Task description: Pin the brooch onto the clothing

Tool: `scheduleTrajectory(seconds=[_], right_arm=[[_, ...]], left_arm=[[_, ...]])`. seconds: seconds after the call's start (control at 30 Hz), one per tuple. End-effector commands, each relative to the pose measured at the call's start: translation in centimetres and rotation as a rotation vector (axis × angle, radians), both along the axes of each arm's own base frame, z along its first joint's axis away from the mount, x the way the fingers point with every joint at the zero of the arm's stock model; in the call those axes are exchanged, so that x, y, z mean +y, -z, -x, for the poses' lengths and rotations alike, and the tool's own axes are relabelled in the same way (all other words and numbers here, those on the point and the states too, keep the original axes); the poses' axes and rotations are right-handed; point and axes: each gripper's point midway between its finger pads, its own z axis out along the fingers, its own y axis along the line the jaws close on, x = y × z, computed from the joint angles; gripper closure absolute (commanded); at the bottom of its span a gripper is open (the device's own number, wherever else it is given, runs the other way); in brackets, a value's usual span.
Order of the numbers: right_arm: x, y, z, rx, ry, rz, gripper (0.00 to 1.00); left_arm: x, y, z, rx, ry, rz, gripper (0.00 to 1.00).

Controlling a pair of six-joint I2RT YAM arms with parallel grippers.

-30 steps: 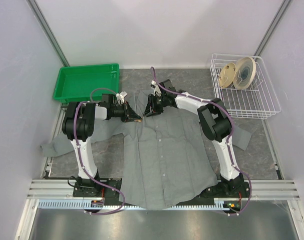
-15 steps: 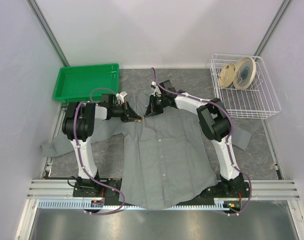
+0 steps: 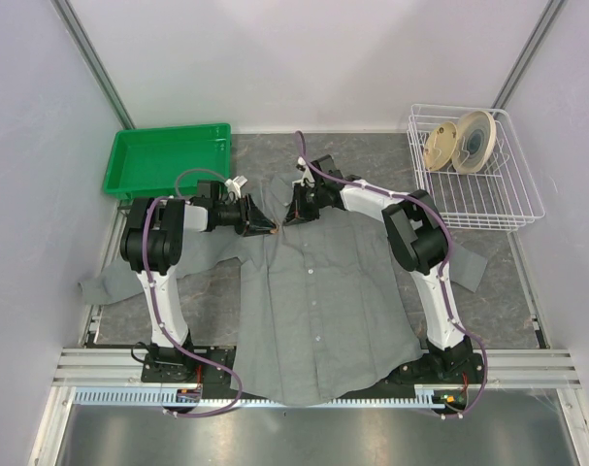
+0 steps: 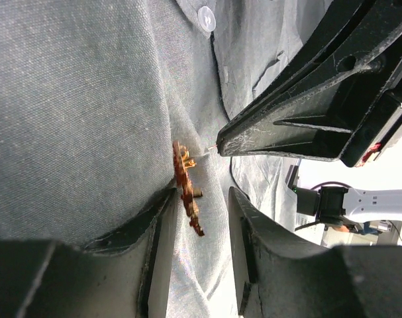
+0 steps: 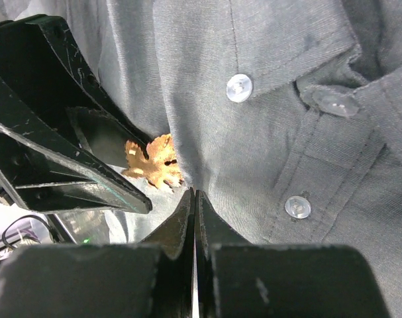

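Since a second ago left gripper jaws have parted, brooch between them against the clothing; right gripper jaws together, perhaps nipping its pin

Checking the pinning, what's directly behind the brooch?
The grey clothing, bunched against the brooch between the jaws of the open left gripper. Whether a pin pierces it is hidden.

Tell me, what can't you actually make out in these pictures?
- Right wrist view: whether the pin of the brooch goes through the shirt; a fold hides it.
- Left wrist view: the brooch's shape; it shows edge-on.
- Both wrist views: whether the shut right gripper pinches anything; its closed jaws cover that.
- Top view: the brooch, too small, beside the left gripper.
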Motion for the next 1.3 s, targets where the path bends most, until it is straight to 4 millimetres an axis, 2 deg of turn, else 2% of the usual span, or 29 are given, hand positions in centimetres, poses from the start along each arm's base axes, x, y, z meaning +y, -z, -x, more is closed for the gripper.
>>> scheduleTrajectory(seconds=[0.0, 0.2, 0.5, 0.87, 0.97, 1.17, 1.27], right_arm=[[-0.4, -2.5, -1.0, -0.066, 0.029, -0.017, 1.0], [-0.4, -3.4, -1.1, -0.081, 0.027, -0.027, 1.0], [-0.6, -3.5, -1.2, -0.098, 0.031, -0.006, 1.0], [0.2, -4.0, -0.6, -0.152, -0.015, 0.029, 1.0], [0.2, -3.9, -0.6, -0.169, -0.024, 0.053, 1.0], [0.2, -4.2, -0.8, -0.195, -0.025, 0.083, 1.0], [0.1, -4.2, -0.9, -0.207, -0.028, 0.101, 1.0]], left_arm=[[0.6, 0.3, -0.8, -0.024, -0.022, -0.028, 0.55], [0.8, 0.2, -0.7, -0.027, -0.029, -0.024, 0.57], [0.6, -2.2, -1.0, -0.095, -0.041, 0.032, 0.56], [1.0, -3.2, -1.4, -0.128, -0.068, 0.03, 0.57], [1.1, -3.1, -1.4, -0.128, -0.072, 0.027, 0.59], [1.3, -2.4, -1.4, -0.117, -0.078, 0.011, 0.71], [1.4, -2.3, -1.5, -0.123, -0.082, 0.004, 0.73]])
